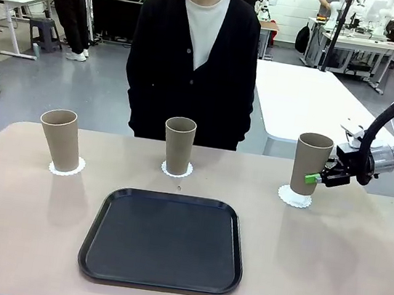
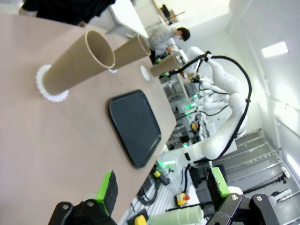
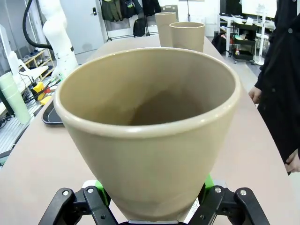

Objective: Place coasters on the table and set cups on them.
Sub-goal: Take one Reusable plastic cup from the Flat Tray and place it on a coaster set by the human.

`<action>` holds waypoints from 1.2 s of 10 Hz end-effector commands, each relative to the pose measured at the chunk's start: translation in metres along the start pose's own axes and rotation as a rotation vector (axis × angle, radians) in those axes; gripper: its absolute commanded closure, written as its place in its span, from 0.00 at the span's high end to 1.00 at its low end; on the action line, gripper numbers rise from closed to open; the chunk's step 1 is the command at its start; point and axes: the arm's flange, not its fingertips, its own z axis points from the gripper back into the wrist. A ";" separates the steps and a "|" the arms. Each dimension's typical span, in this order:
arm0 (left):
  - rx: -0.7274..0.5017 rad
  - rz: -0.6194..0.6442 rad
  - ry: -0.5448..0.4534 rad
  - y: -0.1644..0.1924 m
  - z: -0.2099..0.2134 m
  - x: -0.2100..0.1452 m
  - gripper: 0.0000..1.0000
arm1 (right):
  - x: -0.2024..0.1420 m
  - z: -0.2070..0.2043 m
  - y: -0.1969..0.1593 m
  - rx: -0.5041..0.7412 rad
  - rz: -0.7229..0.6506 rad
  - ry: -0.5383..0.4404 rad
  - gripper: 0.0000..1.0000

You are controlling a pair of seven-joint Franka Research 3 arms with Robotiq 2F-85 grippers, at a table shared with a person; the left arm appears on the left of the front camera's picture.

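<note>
Gripping the right cup [image 1: 311, 163] above its coaster [image 1: 294, 197], right claw [image 1: 315, 178]; left claw [image 2: 161, 187] released.

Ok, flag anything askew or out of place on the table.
The left tan-brown tapered cup stands upright and sits near the middle of its white scalloped paper coaster. The right cup is clamped in the right pincer above its coaster. The middle cup stands straight.

The right cup [image 1: 311, 163] is being gripped by the right gripper [image 1: 315, 177] above its coaster [image 1: 294, 197], beside the black tray [image 1: 164, 240].
</note>
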 end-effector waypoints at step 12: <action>-0.003 -0.006 -0.014 -0.002 0.001 0.001 1.00 | -0.022 -0.016 -0.024 0.031 0.041 -0.034 0.82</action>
